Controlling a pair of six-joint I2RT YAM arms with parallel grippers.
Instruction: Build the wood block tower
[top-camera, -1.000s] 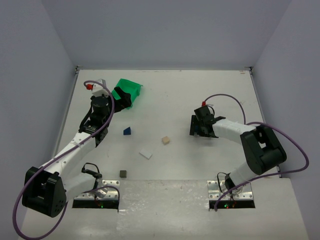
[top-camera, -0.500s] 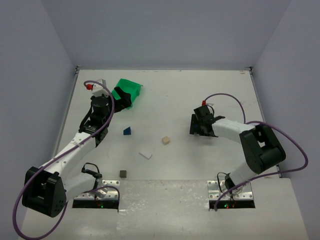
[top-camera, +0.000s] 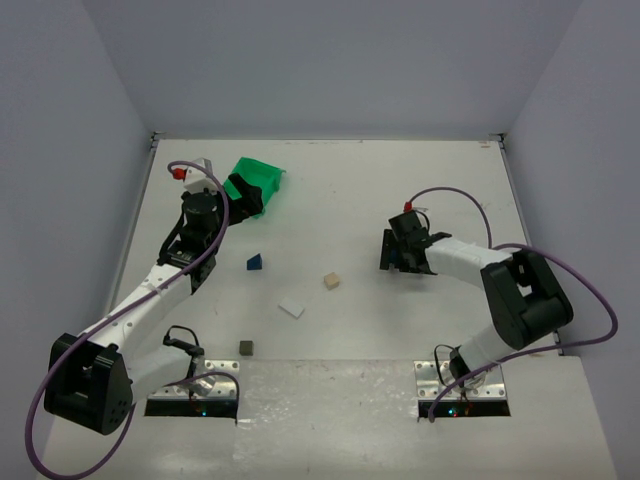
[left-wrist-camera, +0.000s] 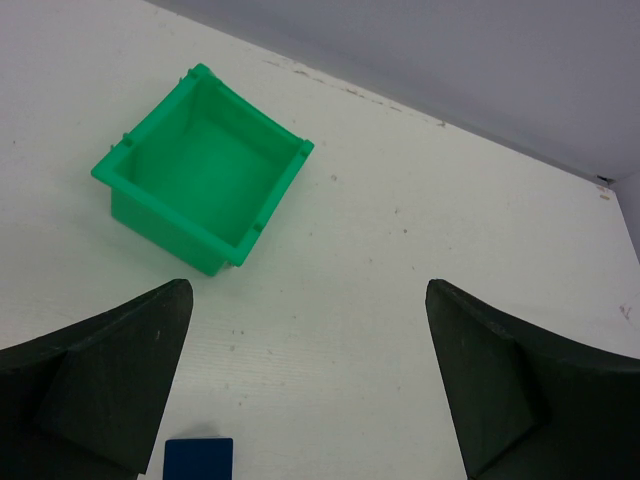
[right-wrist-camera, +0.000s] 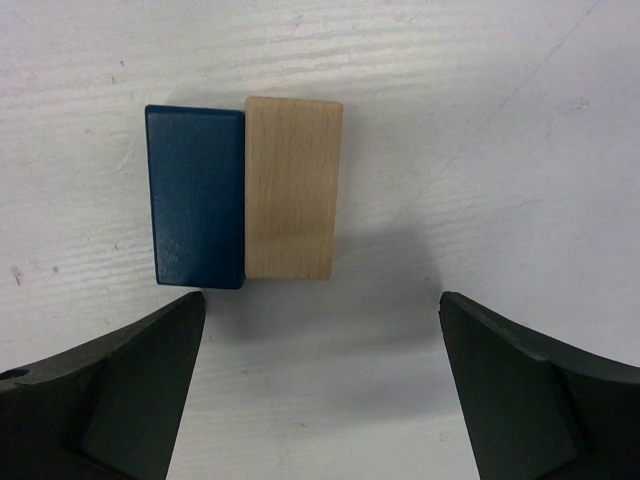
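Note:
In the right wrist view, a blue block (right-wrist-camera: 195, 195) and a tan block (right-wrist-camera: 292, 187) lie side by side, touching, on the white table. They sit just beyond my right gripper (right-wrist-camera: 322, 300), which is open and empty. From above, the right gripper (top-camera: 397, 252) hovers right of centre and hides those two blocks. Loose on the table are a blue wedge (top-camera: 255, 262), a tan cube (top-camera: 331, 281), a white slab (top-camera: 291, 309) and a dark cube (top-camera: 246, 347). My left gripper (top-camera: 245, 195) stands open and empty by the green bin; the blue wedge (left-wrist-camera: 198, 457) shows near its left finger.
A green plastic bin (left-wrist-camera: 205, 170) sits empty at the back left of the table (top-camera: 340, 190). Grey walls close off the table's back and both sides. Both arm bases are bolted at the near edge.

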